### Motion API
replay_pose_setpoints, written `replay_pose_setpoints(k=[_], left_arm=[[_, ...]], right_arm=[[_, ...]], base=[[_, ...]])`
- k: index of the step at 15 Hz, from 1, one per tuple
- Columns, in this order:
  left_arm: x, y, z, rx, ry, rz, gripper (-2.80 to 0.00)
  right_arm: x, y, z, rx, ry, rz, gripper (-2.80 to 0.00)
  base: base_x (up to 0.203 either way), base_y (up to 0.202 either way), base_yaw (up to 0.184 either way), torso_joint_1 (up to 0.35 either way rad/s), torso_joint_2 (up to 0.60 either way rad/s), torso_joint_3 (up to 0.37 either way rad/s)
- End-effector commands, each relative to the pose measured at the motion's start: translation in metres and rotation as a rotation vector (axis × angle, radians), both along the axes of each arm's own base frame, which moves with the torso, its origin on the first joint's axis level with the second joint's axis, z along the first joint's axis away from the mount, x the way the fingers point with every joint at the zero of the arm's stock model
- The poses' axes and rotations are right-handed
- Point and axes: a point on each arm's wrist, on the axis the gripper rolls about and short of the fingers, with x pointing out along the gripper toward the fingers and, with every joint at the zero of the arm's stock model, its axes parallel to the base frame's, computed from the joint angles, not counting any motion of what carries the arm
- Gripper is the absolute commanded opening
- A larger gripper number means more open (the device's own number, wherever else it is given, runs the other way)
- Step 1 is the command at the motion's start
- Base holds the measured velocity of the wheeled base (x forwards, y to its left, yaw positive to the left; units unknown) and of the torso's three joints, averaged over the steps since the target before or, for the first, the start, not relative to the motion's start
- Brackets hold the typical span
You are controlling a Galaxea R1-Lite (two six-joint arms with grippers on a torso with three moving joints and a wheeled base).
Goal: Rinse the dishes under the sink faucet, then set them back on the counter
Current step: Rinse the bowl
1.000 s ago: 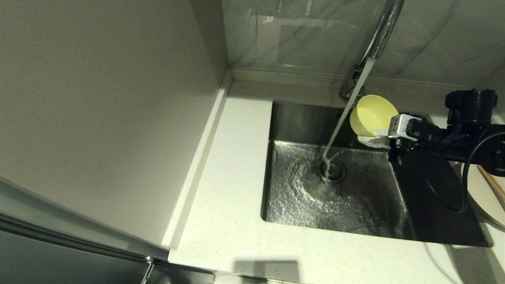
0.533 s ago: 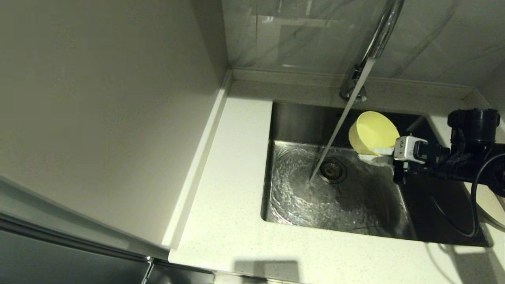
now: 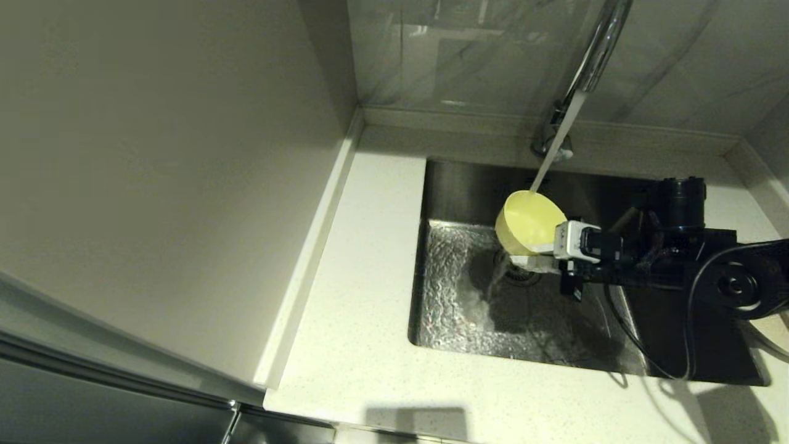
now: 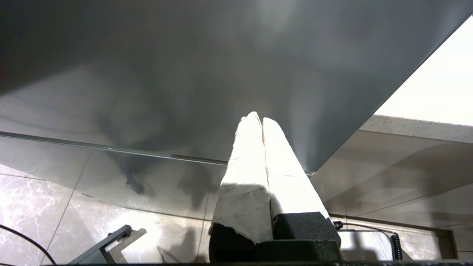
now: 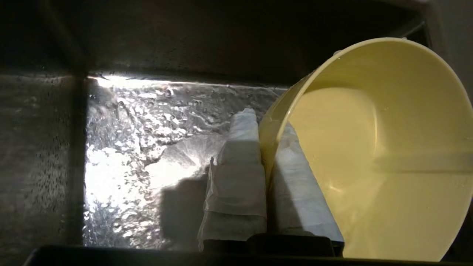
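Observation:
My right gripper (image 3: 535, 254) is shut on the rim of the pale yellow-green bowl (image 3: 529, 228), one finger inside the wall and one outside (image 5: 264, 123). It holds the bowl (image 5: 373, 147) tilted over the sink (image 3: 456, 320), above the drain. Water from the chrome faucet (image 3: 596, 52) falls straight into the bowl and spills over its lower edge into the basin. The left gripper (image 4: 258, 120) is shut on nothing, parked off to the side, and does not show in the head view. The chopsticks are hidden; of the plate (image 3: 778, 344) only a sliver shows behind my right arm.
White speckled counter (image 3: 363, 290) runs left of and in front of the sink. A wall panel rises along the left. The faucet base (image 3: 550, 147) stands behind the basin. My black right arm (image 3: 690, 265) spans the sink's right half.
My right gripper has carried the bowl leftward from beside the stream to directly under it. The water now lands in the bowl instead of on the drain.

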Motion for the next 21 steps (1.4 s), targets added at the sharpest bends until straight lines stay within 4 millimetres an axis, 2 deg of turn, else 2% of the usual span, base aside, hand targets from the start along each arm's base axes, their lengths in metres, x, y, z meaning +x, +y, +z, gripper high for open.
replay_pose_setpoints(k=[1, 4, 7, 16, 18, 21], left_arm=[[0.000, 0.000, 0.000, 0.000, -0.002, 0.000, -2.80], [0.000, 0.000, 0.000, 0.000, -0.002, 0.000, -2.80], [0.000, 0.000, 0.000, 0.000, -0.002, 0.000, -2.80], [0.000, 0.000, 0.000, 0.000, -0.002, 0.000, -2.80], [0.000, 0.000, 0.000, 0.000, -0.002, 0.000, -2.80], [0.000, 0.000, 0.000, 0.000, -0.002, 0.000, -2.80]], right_arm=[[0.009, 0.007, -0.004, 0.002, 0.022, -0.003, -2.80], [0.013, -0.001, -0.001, 0.032, 0.097, -0.055, -2.80], [0.017, -0.004, 0.009, 0.174, 0.245, -0.146, -2.80], [0.011, -0.005, 0.036, 0.884, 0.956, -0.447, -2.80], [0.017, -0.004, 0.051, 1.034, 1.056, -0.471, -2.80], [0.040, 0.000, 0.066, 1.193, 1.098, -0.465, -2.80]], base=[[0.000, 0.000, 0.000, 0.000, 0.00, 0.000], [0.000, 0.000, 0.000, 0.000, 0.00, 0.000], [0.000, 0.000, 0.000, 0.000, 0.00, 0.000], [0.000, 0.000, 0.000, 0.000, 0.00, 0.000], [0.000, 0.000, 0.000, 0.000, 0.00, 0.000], [0.000, 0.000, 0.000, 0.000, 0.00, 0.000]])
